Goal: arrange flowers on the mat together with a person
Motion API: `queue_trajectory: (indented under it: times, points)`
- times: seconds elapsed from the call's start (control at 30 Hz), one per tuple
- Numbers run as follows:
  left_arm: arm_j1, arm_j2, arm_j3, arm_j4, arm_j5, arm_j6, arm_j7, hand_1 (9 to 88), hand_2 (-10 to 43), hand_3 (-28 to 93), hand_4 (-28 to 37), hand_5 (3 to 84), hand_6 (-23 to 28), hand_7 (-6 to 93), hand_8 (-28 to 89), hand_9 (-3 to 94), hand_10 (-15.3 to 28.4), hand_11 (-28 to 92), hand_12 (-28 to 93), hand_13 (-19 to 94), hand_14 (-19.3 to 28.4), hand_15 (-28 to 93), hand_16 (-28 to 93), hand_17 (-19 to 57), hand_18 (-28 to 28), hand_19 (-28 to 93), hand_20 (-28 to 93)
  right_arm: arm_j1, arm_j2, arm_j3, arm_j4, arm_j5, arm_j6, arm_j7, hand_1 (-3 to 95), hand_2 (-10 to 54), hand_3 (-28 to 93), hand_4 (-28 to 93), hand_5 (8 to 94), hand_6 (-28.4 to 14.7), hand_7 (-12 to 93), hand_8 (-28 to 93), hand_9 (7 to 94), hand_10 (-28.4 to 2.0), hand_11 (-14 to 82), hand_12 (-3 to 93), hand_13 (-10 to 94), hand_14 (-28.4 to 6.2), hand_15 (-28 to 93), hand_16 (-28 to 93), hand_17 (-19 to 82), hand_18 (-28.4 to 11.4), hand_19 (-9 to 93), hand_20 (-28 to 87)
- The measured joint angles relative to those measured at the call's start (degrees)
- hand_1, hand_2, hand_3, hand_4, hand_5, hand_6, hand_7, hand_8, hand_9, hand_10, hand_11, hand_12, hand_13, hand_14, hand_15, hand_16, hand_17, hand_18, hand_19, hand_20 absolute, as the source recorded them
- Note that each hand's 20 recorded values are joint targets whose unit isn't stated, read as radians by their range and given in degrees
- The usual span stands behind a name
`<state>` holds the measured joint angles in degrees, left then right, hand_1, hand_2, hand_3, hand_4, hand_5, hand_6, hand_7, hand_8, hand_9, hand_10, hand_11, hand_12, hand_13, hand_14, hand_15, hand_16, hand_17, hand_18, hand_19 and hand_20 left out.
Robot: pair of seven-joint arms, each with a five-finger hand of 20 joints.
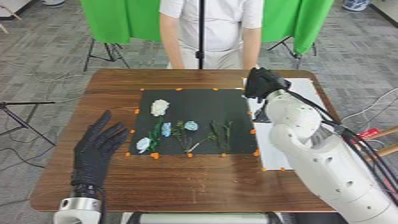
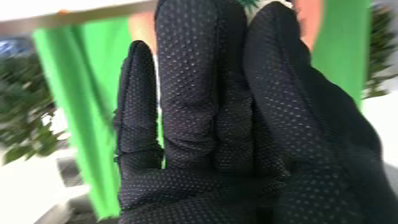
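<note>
The black mat [image 1: 202,105] lies mid-table. On its left part are a white flower [image 1: 160,107], a pale blue flower [image 1: 143,145] and blue flowers [image 1: 191,126]; green stems [image 1: 227,136] lie farther right. My right hand [image 1: 263,83] is above the mat's far right corner and the white sheet. In the right wrist view, that hand [image 2: 200,100] has straight fingers, with a small green and white bit [image 2: 252,4] between its tips; whether it is held, I cannot tell. My left hand [image 1: 93,150] is open over the table, left of the mat.
A white sheet [image 1: 303,95] lies along the table's right side, partly under my right arm. Orange marks line the mat's edges. The brown table [image 1: 178,185] extends in front of the mat. A person in white stands at the far edge, with green curtains behind.
</note>
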<state>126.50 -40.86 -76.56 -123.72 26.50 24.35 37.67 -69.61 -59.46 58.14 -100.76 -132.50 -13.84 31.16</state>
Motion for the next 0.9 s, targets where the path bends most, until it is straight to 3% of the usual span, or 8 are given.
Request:
queue_trajectory:
  times: [0.57, 0.9]
  points:
    - [-0.1, -0.20, 0.07, 0.05, 0.14, -0.31, -0.23, 16.6, 14.0, 69, -28.3, 27.9, 6.5, 11.4, -10, 29.6, 19.0, 21, 11, 24, 23.7, 36, -5, -7.1, 20.4, 52, 13, -0.3, -3.7, -4.8, 1.6, 2.2, -3.0, -0.9, 56.4, -9.5, 63, -28, 82.2, 4.5, 14, -2, 93.2, -6.6, 11.0, 31.1, 79, -3.3, 39, 27, 25, -15.2, 80, -1]
    - [-0.1, -0.27, -0.04, 0.05, 0.20, -0.35, -0.43, 16.8, 13.9, 69, -28.3, 27.9, 6.5, 11.5, -10, 29.6, 19.0, 21, 11, 24, 23.6, 36, -5, -7.1, 20.3, 52, 13, -0.5, -4.4, -4.7, 1.5, 2.7, -7.6, -1.9, 48.3, -9.5, 67, -28, 75.9, 3.9, 14, -4, 86.7, -8.3, 21.0, 23.7, 75, -5.7, 46, 16, 22, -15.5, 78, 3]
